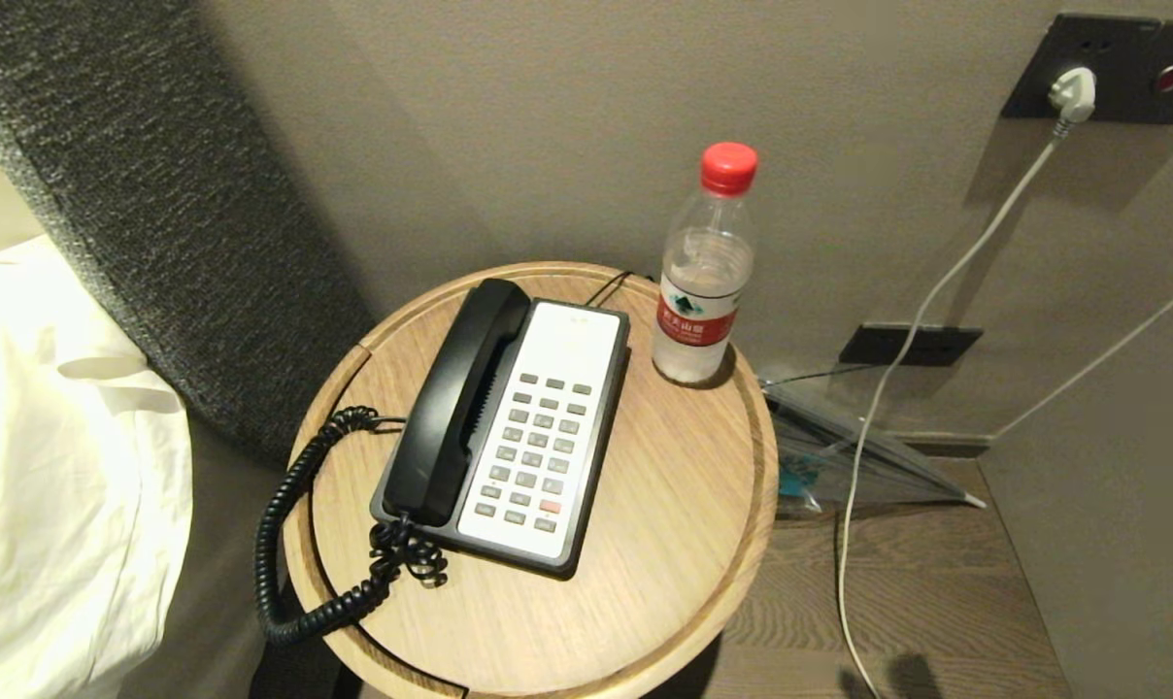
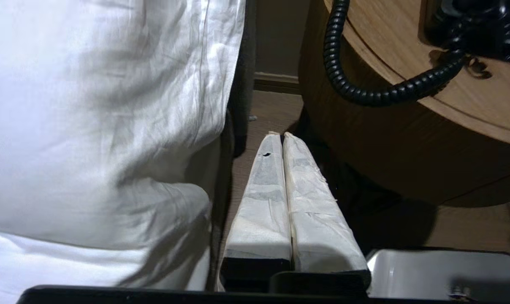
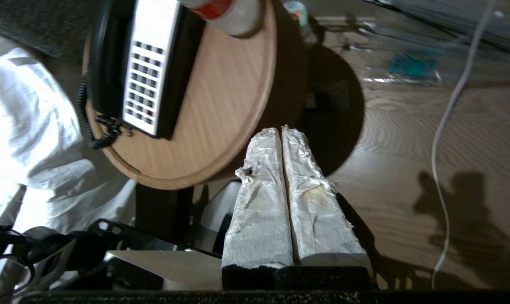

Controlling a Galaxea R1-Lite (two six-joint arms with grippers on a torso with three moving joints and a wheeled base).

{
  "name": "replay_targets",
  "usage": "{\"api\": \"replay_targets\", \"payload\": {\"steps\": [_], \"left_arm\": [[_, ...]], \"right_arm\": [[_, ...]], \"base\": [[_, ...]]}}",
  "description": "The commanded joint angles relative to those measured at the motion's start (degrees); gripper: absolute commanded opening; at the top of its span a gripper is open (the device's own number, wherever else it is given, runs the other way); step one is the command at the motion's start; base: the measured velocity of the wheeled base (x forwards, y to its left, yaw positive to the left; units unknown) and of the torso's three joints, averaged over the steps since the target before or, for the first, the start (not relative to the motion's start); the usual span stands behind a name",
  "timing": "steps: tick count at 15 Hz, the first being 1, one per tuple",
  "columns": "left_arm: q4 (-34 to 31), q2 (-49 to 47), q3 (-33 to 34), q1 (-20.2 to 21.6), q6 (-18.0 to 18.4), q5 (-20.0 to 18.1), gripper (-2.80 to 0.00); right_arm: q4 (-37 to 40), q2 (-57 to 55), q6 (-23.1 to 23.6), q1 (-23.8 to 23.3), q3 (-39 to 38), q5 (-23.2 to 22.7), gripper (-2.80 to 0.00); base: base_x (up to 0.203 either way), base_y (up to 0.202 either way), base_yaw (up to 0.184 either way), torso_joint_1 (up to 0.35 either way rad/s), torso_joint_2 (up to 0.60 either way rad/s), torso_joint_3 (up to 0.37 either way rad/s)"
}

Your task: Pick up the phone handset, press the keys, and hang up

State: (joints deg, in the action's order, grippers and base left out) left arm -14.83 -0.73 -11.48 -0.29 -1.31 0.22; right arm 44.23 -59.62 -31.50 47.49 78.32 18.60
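two grippers are mine, and neither shows in my head view. my left gripper [image 2: 282, 136] hangs beside the round wooden table [image 1: 664, 485], well above the floor, between the table's edge and the white bedding [image 2: 99, 126]; its paper-wrapped fingers [image 2: 267, 185] are pressed flat together with nothing between them. my right gripper [image 3: 280, 130] sits off the table's other side, above the wooden floor [image 3: 407, 169], and its wrapped fingers [image 3: 263, 190] are likewise pressed together, holding nothing. the phone handset [image 1: 460, 398] lies in its cradle along the left side of the phone base [image 1: 548, 427], its perforated end toward the wall and its cord end toward me. the black coiled cord [image 1: 285, 524] leaves the near end of the handset, loops out past the table's left rim and curls back up to the base; in my left wrist view that cord [image 2: 343, 67] droops over the table's edge, well apart from my left fingertips. the grey keys [image 1: 533, 456] run in rows down the white face of the base, one red key among them near the bottom. a water bottle with a red cap [image 1: 703, 272] stands upright at the back right of the table, just beside the base and not touching it. a white cable [image 1: 897, 369] hangs from a wall plug down to the floor.
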Motion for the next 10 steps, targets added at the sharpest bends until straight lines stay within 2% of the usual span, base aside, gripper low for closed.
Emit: {"api": "replay_targets", "payload": {"steps": [1,3,4,5,10], "left_arm": [[2.53,0.73,3.58,-0.03,1.13,0.12,-2.80],[10.73,0.73,9.29,-0.02,1.56,0.08,-2.80],[14.61,0.73,11.12,0.01,3.14,-0.18,-2.80],[14.60,0.72,11.28,0.02,6.38,-0.77,-2.80],[14.31,0.73,11.40,0.03,6.50,-1.10,-2.80]], "right_arm": [[0.27,5.26,-0.22,-1.54,-3.23,-0.02,-2.80],[0.52,8.47,-0.23,-3.08,-5.21,-0.16,-2.80],[0.80,9.97,-0.29,-3.87,-5.98,-0.21,-2.80],[0.90,11.32,-0.61,-4.73,-6.73,-0.29,-2.80],[2.70,19.47,-1.36,-8.38,-10.98,-1.05,-2.80]], "base": [[0.000,0.000,0.000,0.000,0.00,0.000],[0.000,0.000,0.000,0.000,0.00,0.000],[0.000,0.000,0.000,0.000,0.00,0.000],[0.000,0.000,0.000,0.000,0.00,0.000],[0.000,0.000,0.000,0.000,0.00,0.000]]}}
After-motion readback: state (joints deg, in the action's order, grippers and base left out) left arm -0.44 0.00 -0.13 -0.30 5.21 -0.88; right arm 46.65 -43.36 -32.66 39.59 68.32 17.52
